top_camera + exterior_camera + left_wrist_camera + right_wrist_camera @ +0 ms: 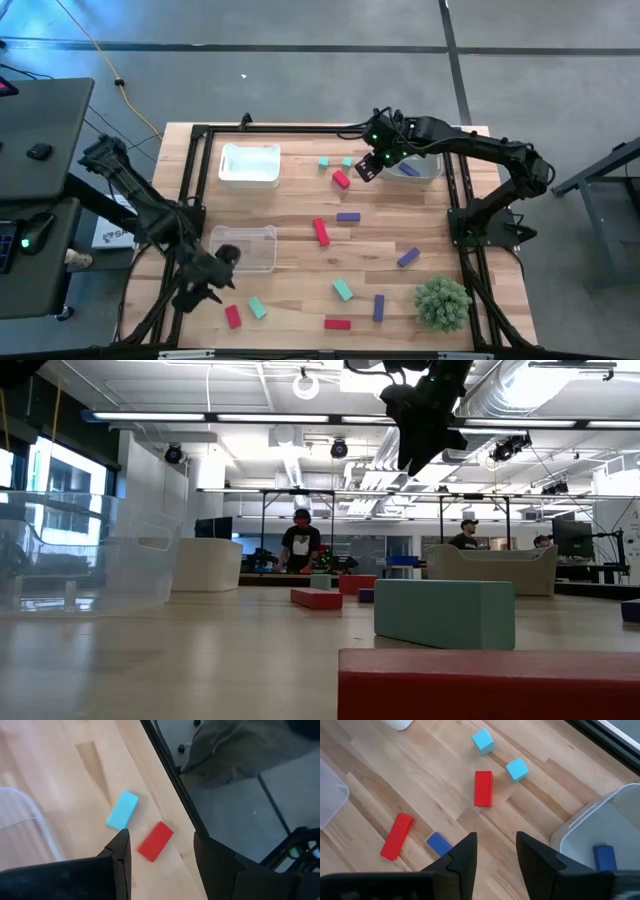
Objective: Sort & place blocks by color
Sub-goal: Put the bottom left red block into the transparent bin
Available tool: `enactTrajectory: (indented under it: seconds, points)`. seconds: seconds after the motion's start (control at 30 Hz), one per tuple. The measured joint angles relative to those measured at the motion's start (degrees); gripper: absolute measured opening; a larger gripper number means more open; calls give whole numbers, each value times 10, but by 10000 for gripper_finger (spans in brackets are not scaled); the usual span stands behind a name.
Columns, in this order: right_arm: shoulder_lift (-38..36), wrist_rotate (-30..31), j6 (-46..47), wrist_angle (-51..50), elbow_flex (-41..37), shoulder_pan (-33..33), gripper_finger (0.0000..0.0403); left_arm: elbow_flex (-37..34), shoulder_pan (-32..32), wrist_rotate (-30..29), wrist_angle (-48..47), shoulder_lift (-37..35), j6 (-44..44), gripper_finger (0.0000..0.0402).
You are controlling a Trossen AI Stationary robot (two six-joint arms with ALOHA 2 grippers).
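We are seeing small red, teal and purple blocks lying flat and scattered apart over the wooden table: a red one (341, 179) near two teal ones (324, 162) at the far side, another red (321, 232) mid-table beside a purple (348, 216). A teal (257, 308) and red (233, 316) pair is lying near the front-left edge, and one purple block (604, 856) is resting inside a tray.

Blocks (321, 231) scattered across the table (300, 190), trays along its edges

We see one tray (249, 165) near the far edge, another (245, 248) toward the left edge, a third (415, 168) at the far right corner holding one block, and a plant (442, 302) at the near right corner.
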Motion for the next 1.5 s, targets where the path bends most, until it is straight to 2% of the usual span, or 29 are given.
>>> enactTrajectory:
  seconds: [0.23,0.5,0.9,1.27,1.5]
  points:
    - [0,0,1,0,0,14,126,0,-42,-3,37,69,0,133]
    - [0,4,1,0,0,29,126,0,-63,-24,44,134,2,133]
    - [0,14,-4,0,0,32,126,0,-81,-35,63,195,24,133]
    - [0,29,-5,0,0,32,126,0,-92,-61,82,239,90,133]
    - [0,29,-5,0,0,32,126,0,-98,-50,88,264,133,133]
